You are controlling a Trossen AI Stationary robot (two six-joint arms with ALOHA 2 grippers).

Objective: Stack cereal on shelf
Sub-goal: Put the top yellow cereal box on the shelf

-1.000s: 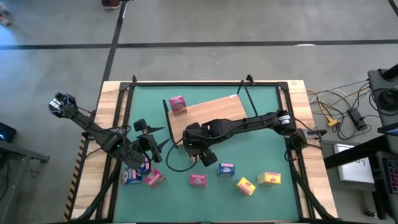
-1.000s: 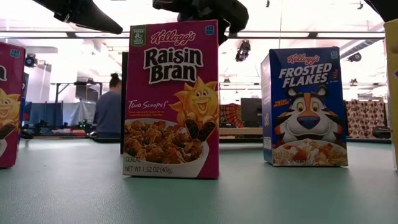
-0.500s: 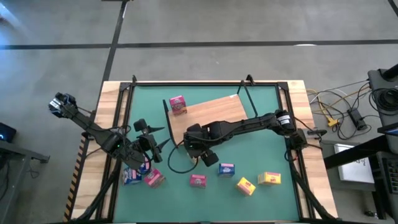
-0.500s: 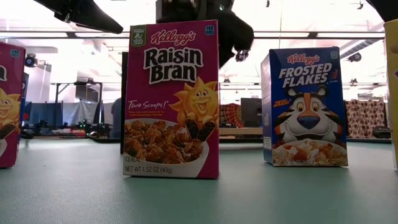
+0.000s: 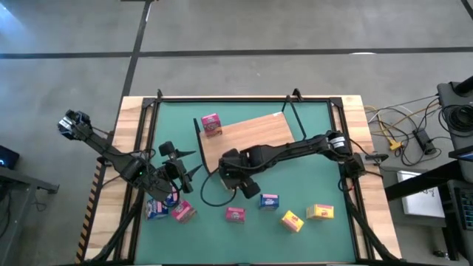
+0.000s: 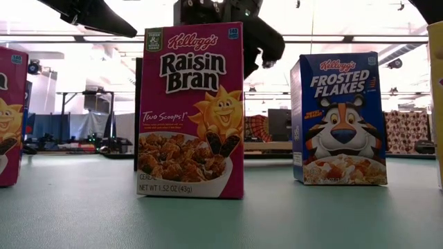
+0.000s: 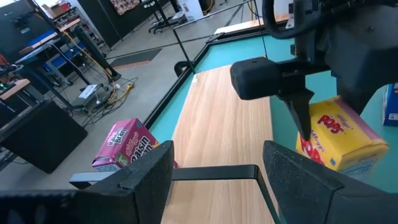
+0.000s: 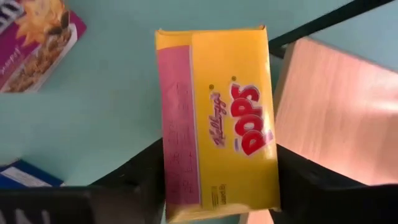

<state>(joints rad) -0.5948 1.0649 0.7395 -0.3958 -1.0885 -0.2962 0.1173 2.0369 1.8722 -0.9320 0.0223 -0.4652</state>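
Yellow Pops box, matte cardboard, sits clamped between the right gripper fingers just off the pale wood-grain shelf corner, a hold the high view hides under the arm; left gripper, empty with fingers apart, waits beside the shelf's black wire frame.

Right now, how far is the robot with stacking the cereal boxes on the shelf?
Done: nothing stacked; one pink box sits at a corner of the shelf. In hand: the right gripper is shut on a yellow Pops box by the shelf's near edge. Left: at least six loose boxes on the mat; the open left gripper waits there.
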